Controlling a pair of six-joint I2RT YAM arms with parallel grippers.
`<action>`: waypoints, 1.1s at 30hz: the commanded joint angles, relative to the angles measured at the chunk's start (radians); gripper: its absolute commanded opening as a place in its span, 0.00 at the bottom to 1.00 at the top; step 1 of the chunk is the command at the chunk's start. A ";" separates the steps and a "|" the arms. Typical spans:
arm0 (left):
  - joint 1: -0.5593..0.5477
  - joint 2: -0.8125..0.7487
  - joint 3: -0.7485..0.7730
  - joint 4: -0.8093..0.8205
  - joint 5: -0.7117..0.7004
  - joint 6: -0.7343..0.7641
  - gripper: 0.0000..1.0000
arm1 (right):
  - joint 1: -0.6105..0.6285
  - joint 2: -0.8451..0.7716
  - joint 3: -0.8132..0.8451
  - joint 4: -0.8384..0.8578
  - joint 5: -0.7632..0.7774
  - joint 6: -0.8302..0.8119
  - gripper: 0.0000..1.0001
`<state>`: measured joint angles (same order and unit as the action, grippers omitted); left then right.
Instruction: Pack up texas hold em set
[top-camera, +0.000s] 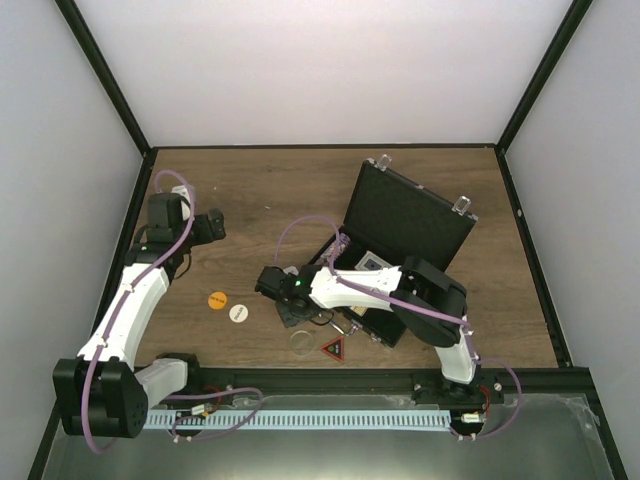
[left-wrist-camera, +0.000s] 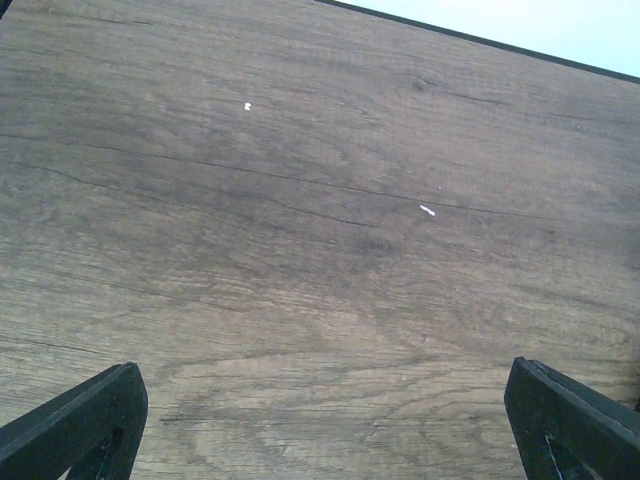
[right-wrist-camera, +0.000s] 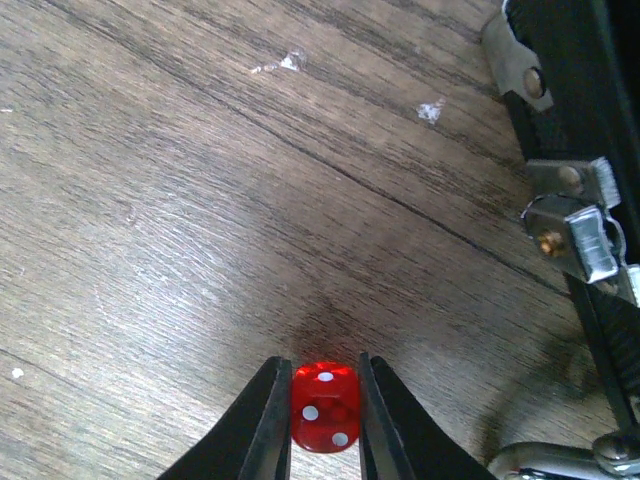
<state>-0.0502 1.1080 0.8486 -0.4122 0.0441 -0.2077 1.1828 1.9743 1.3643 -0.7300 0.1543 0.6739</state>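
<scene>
The black hinged case (top-camera: 405, 215) stands open at centre right, lid up, a card deck (top-camera: 372, 261) inside. An orange chip (top-camera: 217, 299), a white chip (top-camera: 238, 313), a greyish round chip (top-camera: 302, 341) and the red-black triangle (top-camera: 333, 349) lie on the table left of and in front of it. My right gripper (top-camera: 268, 284) is shut on a red die (right-wrist-camera: 325, 420), held just above the wood left of the case. The case's silver latches (right-wrist-camera: 572, 232) show in the right wrist view. My left gripper (top-camera: 208, 226) is open and empty over bare wood at far left.
Black frame posts and white walls bound the wooden table (top-camera: 260, 190). A grey cable rail (top-camera: 300, 418) runs along the near edge. The right arm's body (top-camera: 430, 300) hangs over the case's front.
</scene>
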 joint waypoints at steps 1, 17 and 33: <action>0.000 0.003 -0.002 0.016 0.011 0.007 1.00 | 0.011 0.018 0.038 -0.014 0.019 0.010 0.17; 0.000 0.006 0.000 0.016 0.016 0.008 1.00 | 0.014 0.025 0.035 -0.016 0.013 0.002 0.15; -0.001 0.003 -0.006 0.014 0.012 0.008 1.00 | -0.045 -0.261 -0.015 -0.041 0.037 -0.169 0.06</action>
<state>-0.0502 1.1091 0.8486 -0.4122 0.0509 -0.2077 1.1759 1.8668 1.3636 -0.7418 0.1581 0.6048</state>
